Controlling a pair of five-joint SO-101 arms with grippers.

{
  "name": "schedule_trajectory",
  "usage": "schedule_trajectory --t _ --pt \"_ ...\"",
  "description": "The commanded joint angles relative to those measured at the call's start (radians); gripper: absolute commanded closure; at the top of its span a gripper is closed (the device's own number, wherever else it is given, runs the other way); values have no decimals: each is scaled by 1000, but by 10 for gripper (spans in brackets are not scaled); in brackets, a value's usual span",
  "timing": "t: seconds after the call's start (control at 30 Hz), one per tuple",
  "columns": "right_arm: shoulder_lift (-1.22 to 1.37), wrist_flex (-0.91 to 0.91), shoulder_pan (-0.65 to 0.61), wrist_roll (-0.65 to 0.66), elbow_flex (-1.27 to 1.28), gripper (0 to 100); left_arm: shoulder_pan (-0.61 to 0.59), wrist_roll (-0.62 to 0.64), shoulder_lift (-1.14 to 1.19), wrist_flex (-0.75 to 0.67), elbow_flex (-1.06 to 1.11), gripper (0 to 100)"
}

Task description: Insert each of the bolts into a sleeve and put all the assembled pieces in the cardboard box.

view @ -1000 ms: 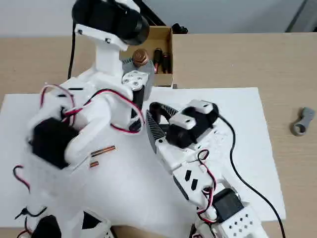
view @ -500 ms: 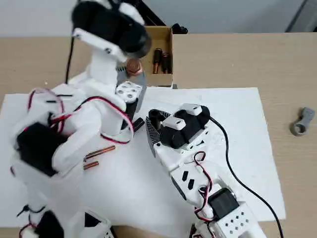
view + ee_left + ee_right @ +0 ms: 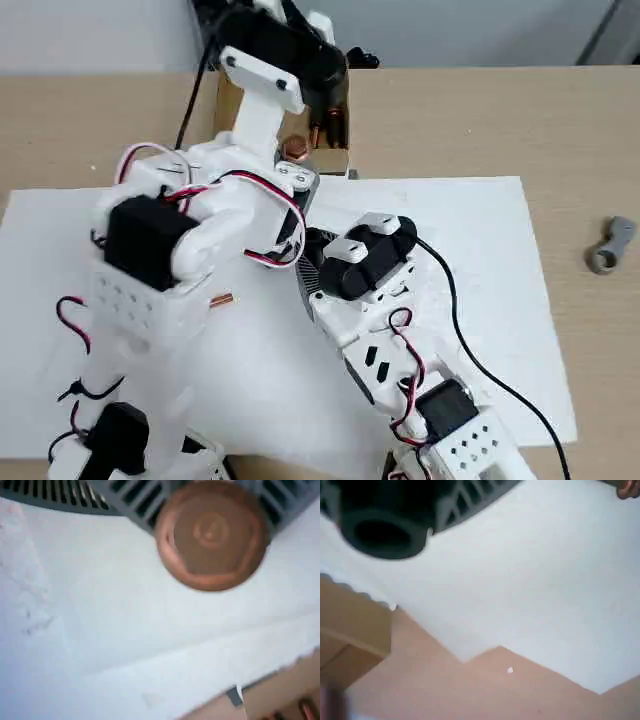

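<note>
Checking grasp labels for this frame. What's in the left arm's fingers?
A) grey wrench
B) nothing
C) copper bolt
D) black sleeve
C: the left wrist view shows the copper bolt head-on, gripped in the left fingers; the black sleeve sits in the right fingers.

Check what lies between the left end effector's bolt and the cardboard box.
Only bare white sheet between the bolt and the cardboard box, per the left wrist view.
</note>
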Motion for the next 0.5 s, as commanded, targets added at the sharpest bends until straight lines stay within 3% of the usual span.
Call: schedule_trajectory --t 0.0,0.47 --pt "-22 -73 -7 12 5 995 3 46 -6 18 22 994" --pt "-22 -107 -8 12 52 995 57 78 -114 20 140 994"
